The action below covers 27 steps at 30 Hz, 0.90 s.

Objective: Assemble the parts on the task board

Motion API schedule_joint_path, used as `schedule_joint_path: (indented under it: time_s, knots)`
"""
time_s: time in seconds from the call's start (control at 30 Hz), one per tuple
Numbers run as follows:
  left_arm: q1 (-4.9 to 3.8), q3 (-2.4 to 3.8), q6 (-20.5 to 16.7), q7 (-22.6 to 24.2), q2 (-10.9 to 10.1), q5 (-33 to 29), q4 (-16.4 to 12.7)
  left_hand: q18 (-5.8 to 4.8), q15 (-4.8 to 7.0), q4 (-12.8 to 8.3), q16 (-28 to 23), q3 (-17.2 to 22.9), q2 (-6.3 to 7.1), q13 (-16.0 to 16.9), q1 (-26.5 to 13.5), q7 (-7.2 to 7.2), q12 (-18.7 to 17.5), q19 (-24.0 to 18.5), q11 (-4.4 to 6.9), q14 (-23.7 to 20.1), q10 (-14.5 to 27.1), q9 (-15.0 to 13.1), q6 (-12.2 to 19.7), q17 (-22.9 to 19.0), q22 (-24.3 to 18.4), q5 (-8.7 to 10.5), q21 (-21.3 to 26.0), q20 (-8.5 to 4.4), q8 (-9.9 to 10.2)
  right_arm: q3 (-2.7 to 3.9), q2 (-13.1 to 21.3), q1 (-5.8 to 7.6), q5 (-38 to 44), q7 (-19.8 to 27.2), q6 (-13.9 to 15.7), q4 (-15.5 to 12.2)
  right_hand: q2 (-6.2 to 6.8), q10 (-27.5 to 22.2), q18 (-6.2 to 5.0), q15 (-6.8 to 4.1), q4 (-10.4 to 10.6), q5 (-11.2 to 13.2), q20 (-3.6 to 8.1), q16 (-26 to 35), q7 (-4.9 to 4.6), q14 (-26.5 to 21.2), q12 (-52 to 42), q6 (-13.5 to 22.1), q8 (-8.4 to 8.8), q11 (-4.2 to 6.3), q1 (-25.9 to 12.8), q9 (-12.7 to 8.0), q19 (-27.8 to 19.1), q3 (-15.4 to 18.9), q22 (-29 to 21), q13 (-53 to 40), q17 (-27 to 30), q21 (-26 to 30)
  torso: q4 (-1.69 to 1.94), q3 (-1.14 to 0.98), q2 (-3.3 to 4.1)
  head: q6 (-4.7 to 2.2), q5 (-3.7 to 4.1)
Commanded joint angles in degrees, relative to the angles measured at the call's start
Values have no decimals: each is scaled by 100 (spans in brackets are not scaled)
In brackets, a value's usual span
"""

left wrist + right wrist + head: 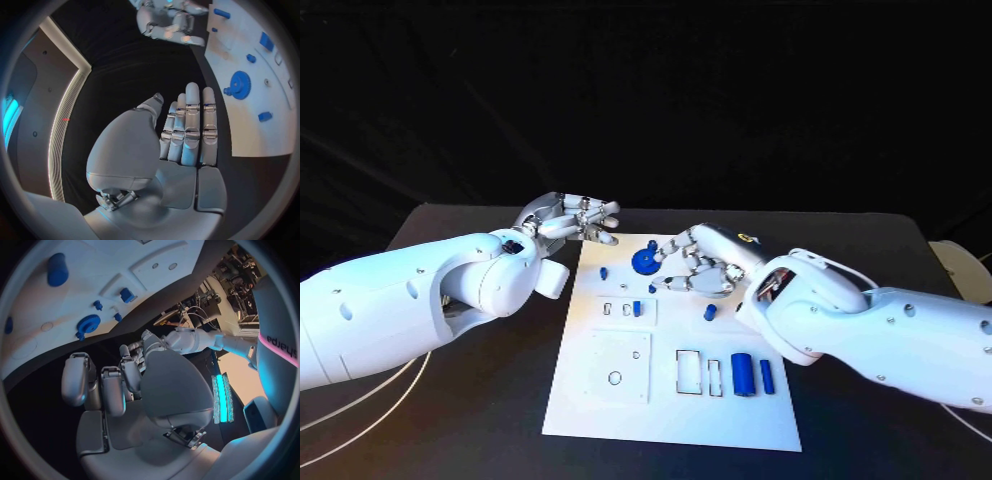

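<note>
The white task board [672,400] lies in the middle of the black table. A blue gear [646,261] stands near its far end and also appears in both wrist views [239,84] [89,324]. Two blue cylinders [743,373] lie side by side at the board's near right, and small blue parts [710,312] are scattered between. My left hand [574,220] hovers past the board's far left corner, fingers straight and together [190,125], holding nothing. My right hand [692,265] hangs just right of the gear, its fingers [109,390] curled in with nothing in them.
Rectangular outlines and round holes [615,377] mark the board's near half. Both hands crowd the board's far end, a short gap apart. Black table [459,400] lies bare on either side of the board. White cables [372,400] trail at the near left.
</note>
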<state>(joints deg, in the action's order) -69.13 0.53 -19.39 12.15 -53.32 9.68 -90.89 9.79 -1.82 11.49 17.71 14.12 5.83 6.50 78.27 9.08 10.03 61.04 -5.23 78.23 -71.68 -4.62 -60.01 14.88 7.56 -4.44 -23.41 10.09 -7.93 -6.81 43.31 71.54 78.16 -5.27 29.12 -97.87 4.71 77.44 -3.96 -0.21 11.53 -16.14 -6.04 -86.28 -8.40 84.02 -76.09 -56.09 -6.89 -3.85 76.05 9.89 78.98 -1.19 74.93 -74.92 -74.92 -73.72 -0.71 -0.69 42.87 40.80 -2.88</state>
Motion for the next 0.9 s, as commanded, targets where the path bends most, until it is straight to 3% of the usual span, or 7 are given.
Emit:
schedule_joint_path:
  time_s: [0.03,0.1,0.27,0.37,0.47,0.53,0.9]
  knots:
    - [-10,4,450,-1129,8,1686,63,75,148,171,648,-100,3,173,-175,-78,214,383,142,362,-222,-29,-123,440,156,21,-326,-209,-55,6,278,134,-1512,771,-50,-133,-30,-21,-47,-20,-18,-43,14,13,10,400,15,-62,-56,20,38,13,-31,23,133,-31,-734,16,-13,0,-82,63,-8]
    - [-13,5,593,-1467,6,2018,88,77,222,297,1176,-180,-3,365,-297,-166,464,566,210,497,-423,-69,-220,827,264,34,-534,-315,-122,8,483,239,-1744,799,-81,-173,-43,-1,-41,-31,-6,-59,24,6,25,406,-2,-100,-97,34,18,22,-14,48,150,-46,-752,2,-24,-2,-108,99,-1]
    - [-155,4,1402,-2601,87,3030,207,24,389,525,5544,-448,-135,1938,-657,-317,2133,807,371,512,2,-386,-273,5186,1037,11,-1792,-660,-486,11,952,431,-2351,760,-148,-60,-39,14,-37,-47,8,-84,40,10,43,407,-11,-126,-145,51,-11,29,2,97,162,-50,-751,-5,-48,-7,-170,137,-29]
    - [-225,3,1759,-3107,173,3707,266,52,492,467,6491,-666,-193,3258,-930,-462,3566,787,480,827,-124,-677,-314,6366,1420,7,-2378,-724,-854,12,1101,474,-2509,736,-150,61,-29,13,-37,-55,25,-136,50,15,46,407,-5,-96,-160,55,-40,26,6,147,161,-41,-746,3,-44,-15,-205,149,-30]
    - [-267,2,2031,-3530,275,4264,311,-11,574,543,6569,-852,-287,4870,-989,-547,5120,734,578,835,-330,-1145,-179,6443,2229,-9,-3141,-793,-1354,12,1199,499,-2590,723,-151,165,-27,16,-34,-57,27,-159,53,17,47,407,-8,-89,-169,57,-45,26,13,165,166,-42,-744,-1,-41,-22,-223,157,-37]
    - [-285,1,2165,-3772,349,4478,333,-41,579,521,6598,-983,-254,5320,-1035,-583,5537,719,599,855,-426,-1395,-170,6481,2556,19,-3425,-805,-1625,12,1239,508,-2617,710,-152,213,-27,20,-33,-59,26,-194,57,22,49,406,-9,-79,-181,60,-41,25,18,182,170,-42,-736,-1,-38,-24,-229,167,-24]
    - [-434,-89,2627,-4608,791,4960,464,-65,593,529,6626,-1455,-314,5621,-1284,-600,5796,553,609,879,-393,-1977,176,6520,2977,30,-3854,-807,-2089,11,1278,520,-2521,601,-145,331,-10,14,-37,-63,29,-284,64,36,49,402,3,-43,-211,61,-45,22,14,246,157,-27,-716,25,-39,-30,-216,185,-36]
